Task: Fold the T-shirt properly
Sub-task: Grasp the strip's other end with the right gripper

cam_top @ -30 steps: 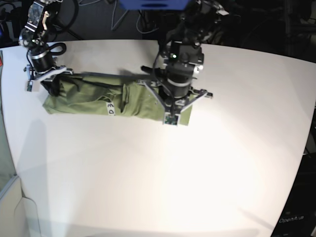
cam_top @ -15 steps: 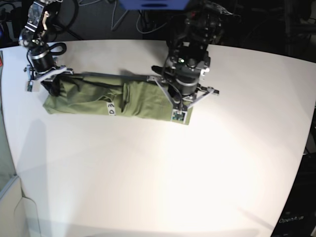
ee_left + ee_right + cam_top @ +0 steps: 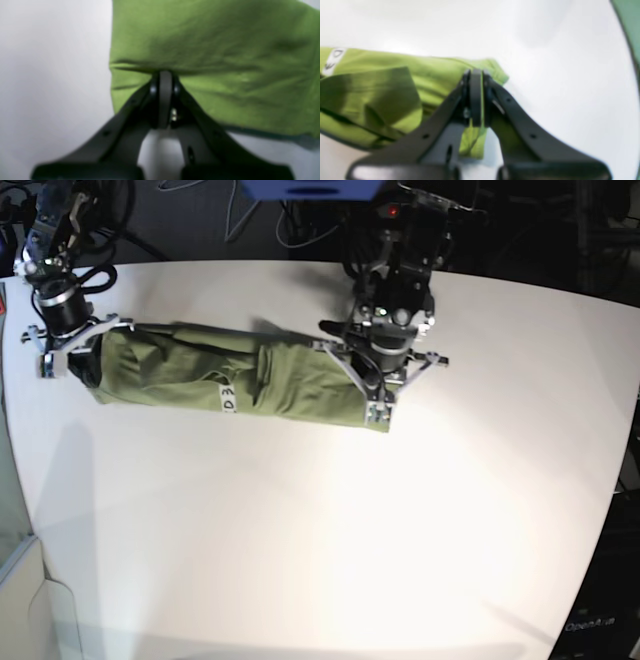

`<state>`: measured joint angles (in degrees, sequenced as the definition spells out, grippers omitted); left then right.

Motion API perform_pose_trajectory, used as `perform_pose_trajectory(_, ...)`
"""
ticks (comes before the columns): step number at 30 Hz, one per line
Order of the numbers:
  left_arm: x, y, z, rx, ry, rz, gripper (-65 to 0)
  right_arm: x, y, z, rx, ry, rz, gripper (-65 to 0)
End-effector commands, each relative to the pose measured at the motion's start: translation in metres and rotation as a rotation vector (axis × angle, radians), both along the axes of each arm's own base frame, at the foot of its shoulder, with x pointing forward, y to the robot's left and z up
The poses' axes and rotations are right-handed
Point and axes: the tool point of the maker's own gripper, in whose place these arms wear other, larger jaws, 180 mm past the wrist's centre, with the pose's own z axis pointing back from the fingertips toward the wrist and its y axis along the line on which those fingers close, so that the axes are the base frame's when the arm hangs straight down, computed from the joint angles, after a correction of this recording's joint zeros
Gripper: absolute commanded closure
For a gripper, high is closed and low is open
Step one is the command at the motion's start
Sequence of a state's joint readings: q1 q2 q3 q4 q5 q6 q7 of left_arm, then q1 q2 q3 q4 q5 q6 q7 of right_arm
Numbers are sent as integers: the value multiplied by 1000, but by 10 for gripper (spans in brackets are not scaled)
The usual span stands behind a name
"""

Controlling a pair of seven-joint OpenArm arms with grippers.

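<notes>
In the left wrist view, the left gripper (image 3: 165,75) has its jaws pressed together on a fold of the T-shirt (image 3: 212,62), near the garment's edge where the green cloth meets the white table (image 3: 50,75); the fabric spreads up and to the right of the jaws, creased and slightly blurred, with a dark shadow under its lower edge. In the right wrist view, the right gripper (image 3: 475,75) is shut but empty above the T-shirt (image 3: 395,87), over a corner of the cloth, some of which shows between the black fingers (image 3: 515,112). The rest of the garment lies to the left in overlapping layers, and a small white tag (image 3: 332,61) with dark marks sits at the far left edge. The table (image 3: 545,62) is bare white to the right. In the base view, the T-shirt (image 3: 180,370) lies as a long, narrow band across the far half of the table (image 3: 350,530), stretched between the two arms. The right gripper (image 3: 60,355) is just over its end on that view's left, and the left gripper (image 3: 380,405) holds the opposite end on the right. The white tag (image 3: 226,400) shows near the middle of the band, along its near edge. The cloth is wrinkled, with a raised fold just right of the tag.
</notes>
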<state>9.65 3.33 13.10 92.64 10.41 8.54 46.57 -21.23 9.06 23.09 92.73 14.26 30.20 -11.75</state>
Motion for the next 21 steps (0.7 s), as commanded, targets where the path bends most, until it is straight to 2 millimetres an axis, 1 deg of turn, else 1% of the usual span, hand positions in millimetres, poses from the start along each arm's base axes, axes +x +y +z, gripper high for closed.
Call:
perform_pose_trajectory(1,-8,2,-3,-2,21,8,-5,7,-5,21,-29,-57,16,-10)
perform_pose_trajectory(3,-12,6,-3,5,25,7,-5,7,-3,29,-51,-50,26,-10)
perform_pose_trajectory(4,-14,6,-5,4,29,7,-5,7,-2,32,-60,-36,30,-17)
perform_pose_trajectory(5,-16,6,-5,4,32,7,-5,6,-1,32,-71,-11,36,-38)
perform_pose_trajectory(6,-16,6,-6,4,34,7,-5,6,0,33,-78,6,40,-68)
perform_pose_trajectory(8,-17,7,-6,6,36,8,-5,5,9,34,-81,39,65,-149)
perform_pose_trajectory(10,-19,7,-7,6,40,8,-5,3,24,34,-38,44,88,-231)
perform_pose_trajectory(12,-25,7,-10,6,51,8,-5,2,40,39,-9,38,141,-313)
perform_pose_trajectory(15,-25,7,-11,6,52,8,-5,-2,52,38,28,54,161,-400)
perform_pose_trajectory(18,-25,7,-11,6,52,8,-5,-5,45,39,70,51,119,-450)
perform_pose_trajectory(21,-26,7,-11,6,54,8,-5,-5,46,42,103,38,114,-501)
